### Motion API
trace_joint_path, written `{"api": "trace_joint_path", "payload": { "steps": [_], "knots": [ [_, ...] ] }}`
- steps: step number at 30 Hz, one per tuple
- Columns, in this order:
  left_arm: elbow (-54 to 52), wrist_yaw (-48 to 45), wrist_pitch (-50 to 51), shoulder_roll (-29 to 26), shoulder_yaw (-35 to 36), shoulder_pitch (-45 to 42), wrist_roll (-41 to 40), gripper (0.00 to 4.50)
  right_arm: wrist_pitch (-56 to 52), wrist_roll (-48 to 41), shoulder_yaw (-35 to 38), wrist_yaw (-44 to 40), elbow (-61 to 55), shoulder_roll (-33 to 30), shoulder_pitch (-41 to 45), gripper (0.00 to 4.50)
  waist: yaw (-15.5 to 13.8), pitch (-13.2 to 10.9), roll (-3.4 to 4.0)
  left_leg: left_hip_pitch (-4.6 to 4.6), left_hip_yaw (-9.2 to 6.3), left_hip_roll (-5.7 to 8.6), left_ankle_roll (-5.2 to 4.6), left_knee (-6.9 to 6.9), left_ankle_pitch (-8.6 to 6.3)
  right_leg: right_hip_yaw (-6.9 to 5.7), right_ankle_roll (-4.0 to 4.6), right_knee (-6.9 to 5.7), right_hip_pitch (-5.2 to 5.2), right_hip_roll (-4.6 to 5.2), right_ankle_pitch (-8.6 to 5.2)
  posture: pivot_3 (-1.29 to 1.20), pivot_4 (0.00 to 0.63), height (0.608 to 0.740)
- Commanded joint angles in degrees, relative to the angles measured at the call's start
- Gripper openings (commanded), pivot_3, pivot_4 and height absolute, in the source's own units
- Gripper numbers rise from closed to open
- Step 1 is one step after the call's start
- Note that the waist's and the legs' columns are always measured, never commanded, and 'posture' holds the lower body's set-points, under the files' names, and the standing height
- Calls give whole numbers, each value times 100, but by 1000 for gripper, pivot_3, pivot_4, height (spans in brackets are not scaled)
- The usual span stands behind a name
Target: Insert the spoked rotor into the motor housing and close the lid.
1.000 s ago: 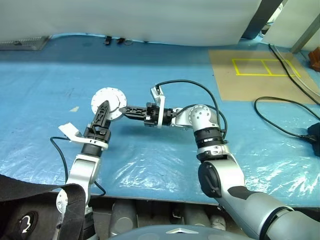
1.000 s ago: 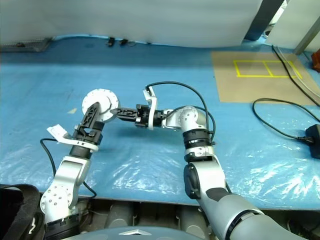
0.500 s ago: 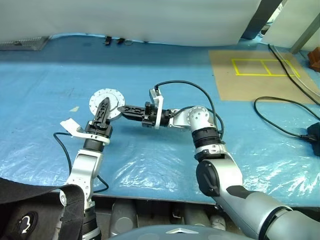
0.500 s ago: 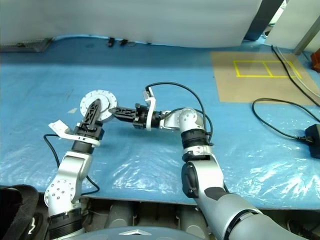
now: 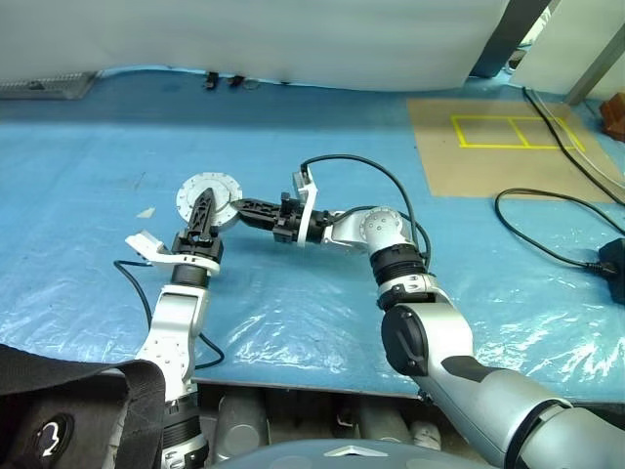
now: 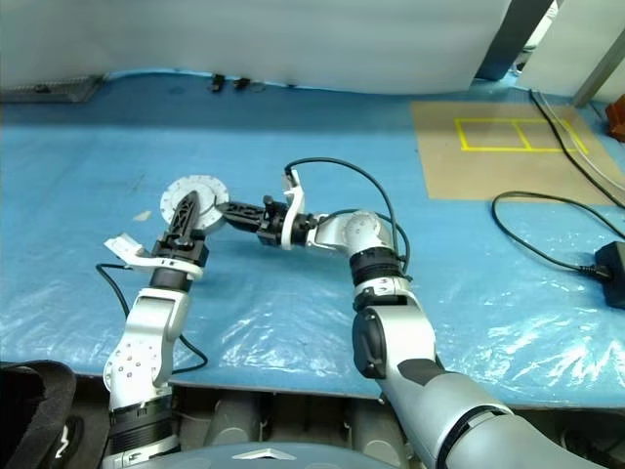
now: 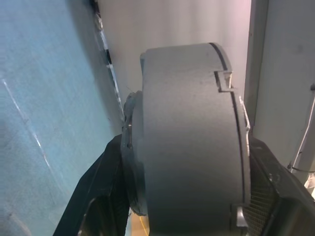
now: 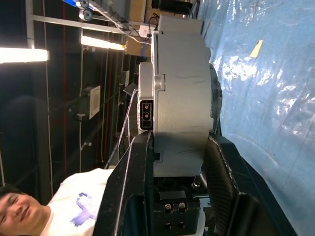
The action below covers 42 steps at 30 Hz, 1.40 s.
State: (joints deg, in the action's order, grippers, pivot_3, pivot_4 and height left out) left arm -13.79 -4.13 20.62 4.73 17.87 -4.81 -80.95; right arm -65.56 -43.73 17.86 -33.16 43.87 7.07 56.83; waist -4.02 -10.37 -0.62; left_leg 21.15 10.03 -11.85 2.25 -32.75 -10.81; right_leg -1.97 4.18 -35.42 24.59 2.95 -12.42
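Observation:
The motor housing (image 5: 223,188) is a silver-grey round can held flat well above the blue table. Its pale round face with radial marks around the rim is turned up. My left gripper (image 5: 205,201) comes from below and is shut on it, with black fingers (image 7: 93,196) on either side of the grey body (image 7: 187,137). My right gripper (image 5: 240,206) reaches in from the right, and its fingers (image 8: 133,187) clamp the same can (image 8: 179,98). The spoked rotor is hidden. Whether the visible face is the lid I cannot tell.
A blue plastic sheet (image 5: 293,293) covers the table. A brown board with a yellow tape rectangle (image 5: 498,132) lies at the back right, and a black cable (image 5: 547,225) loops beside it. A pale scrap (image 5: 145,212) lies left of the housing. A person (image 8: 49,216) is in the right wrist view.
My left gripper's fingers have closed onto the housing. The right gripper and the housing have edged a little farther from me.

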Motion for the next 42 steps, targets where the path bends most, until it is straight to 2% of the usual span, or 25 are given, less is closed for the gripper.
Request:
{"api": "trace_joint_path", "payload": {
  "steps": [1,4,10,13,18,28,38,39,42],
  "knots": [
    [-78,-190,-269,297,14,-275,-7,2465,326,-72,64,-65,-199,68,441,2372,2,-1,-2,1,0,0,0,-1,0,1,0,-1,2,0,0,0,150,740],
    [90,-229,-545,351,144,-548,-55,2465,502,-9,116,-9,-55,58,511,3443,-2,-1,-2,-1,0,0,0,-3,0,0,0,-6,0,0,0,0,150,740],
    [693,-256,-1370,429,641,-1107,80,2465,788,107,93,97,90,93,535,3443,10,-1,-5,0,0,3,0,-4,0,1,0,-5,1,0,0,0,150,740],
    [1044,-126,-1957,215,822,-1233,894,2465,838,284,-187,17,-103,86,505,3443,12,-2,-6,2,-1,2,0,-1,0,0,-1,-3,2,-2,1,0,150,740],
    [2016,220,-2298,-167,1447,-1525,1189,2465,189,-152,-318,-158,-940,237,589,3443,3,-5,-13,2,-1,2,0,0,0,-2,-18,-1,2,-2,11,0,150,740],
    [3568,165,-2000,-843,1818,-2279,1550,2465,74,-188,-634,-265,-1395,236,507,3443,-57,-2,-42,2,-8,2,1,-16,0,-1,-25,-15,0,5,15,0,150,740],
    [3643,233,-2069,-738,2113,-2303,1660,2465,178,-143,-661,-219,-1426,193,487,3443,-34,-2,-42,1,-9,3,2,-15,0,-1,-24,-21,0,3,15,0,150,740],
    [3546,280,-2117,-677,2140,-2273,1661,3137,192,-139,-660,-218,-1417,182,486,3489,-30,-2,-42,1,-9,3,2,-15,0,-1,-24,-21,0,4,15,0,150,740],
    [3237,412,-2258,-484,2218,-2226,1637,3983,231,-110,-687,-229,-1405,148,474,3489,-19,-2,-42,1,-9,2,2,-15,0,0,-22,-21,0,4,14,0,150,740]
  ]
}}
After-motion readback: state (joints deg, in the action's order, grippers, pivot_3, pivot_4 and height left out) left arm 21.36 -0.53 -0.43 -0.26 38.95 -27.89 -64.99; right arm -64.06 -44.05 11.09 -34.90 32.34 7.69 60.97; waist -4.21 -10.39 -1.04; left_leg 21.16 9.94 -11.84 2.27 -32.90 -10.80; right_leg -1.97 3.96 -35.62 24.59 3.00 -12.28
